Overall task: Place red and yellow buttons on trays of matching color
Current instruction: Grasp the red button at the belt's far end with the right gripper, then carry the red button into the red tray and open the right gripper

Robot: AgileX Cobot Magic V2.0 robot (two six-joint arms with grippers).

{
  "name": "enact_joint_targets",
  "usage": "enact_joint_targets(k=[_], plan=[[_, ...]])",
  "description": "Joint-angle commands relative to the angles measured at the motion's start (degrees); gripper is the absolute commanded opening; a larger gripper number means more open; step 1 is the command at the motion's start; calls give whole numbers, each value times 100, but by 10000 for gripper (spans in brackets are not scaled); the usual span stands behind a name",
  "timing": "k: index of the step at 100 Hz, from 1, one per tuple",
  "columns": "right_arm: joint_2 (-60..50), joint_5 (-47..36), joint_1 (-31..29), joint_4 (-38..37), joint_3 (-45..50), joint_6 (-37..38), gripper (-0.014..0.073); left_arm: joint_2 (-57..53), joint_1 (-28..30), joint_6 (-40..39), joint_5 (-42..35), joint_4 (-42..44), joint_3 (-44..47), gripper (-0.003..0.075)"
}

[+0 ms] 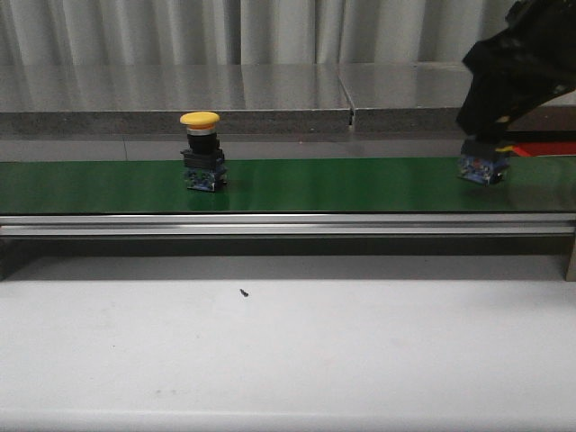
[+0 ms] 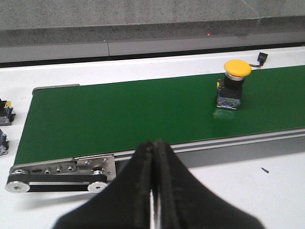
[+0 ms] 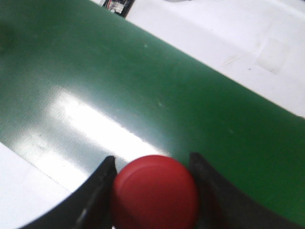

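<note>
- Surface [image 1: 288, 351]: white, nearest the front camera, bare but for one small dark speck [image 1: 244, 292].
- Left hand [image 2: 153, 191]: clenched on nothing, fingers pressed together; it hangs over the white surface on the near side of the belt, well apart from both buttons.
- Conveyor belt [image 1: 360, 184]: green, with a metal rail along its near edge; it runs across the front view and carries both buttons.
- Yellow button [image 1: 201, 149]: upright on the belt, left of centre in the front view; yellow cap over a black collar and a blue base. Untouched, no hand near it.
- Red button [image 3: 155, 193]: at the belt's right end. The right wrist view shows its round red cap between the two dark fingers; the front view shows only its blue base, resting on or just above the belt.
- Right hand [image 3: 152, 191]: fingers close on either side of the red cap, judged to be grasping it, though firm contact cannot be confirmed.
- Red strip [image 1: 544, 148]: behind the right arm, possibly the red tray; too little shows to be sure. No yellow tray is in view.
- Step in hand, as judged: pick-up of the red button.
- Next move calls for: a secure grip, a straight lift clear of the belt, then carriage to the red tray and an upright set-down.
</note>
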Motion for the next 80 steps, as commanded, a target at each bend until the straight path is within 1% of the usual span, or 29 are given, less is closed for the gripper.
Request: enact_joint_targets(k=[1,10,28,42,62,80], plan=[[-347,62,-414,61,-512,69,162,-27,-47,-15,-367,-123,-149,-19],[-342,300,-967,61,-901,155,162,-27,-47,-15,-366,-123,-149,-19],[-291,423,-2100,61,-1554,237,162,-27,-47,-15,-355,-123,-149,-19],[3,574,-2757,76,-1884,249,162,-27,-47,-15,-355,-123,-149,-19],[720,414,-3266,187,-2161,261,162,-27,-47,-15,-355,-123,-149,-19],[1461,280,-3393,205,-2656,261,162,-27,-47,-15,-355,-123,-149,-19]])
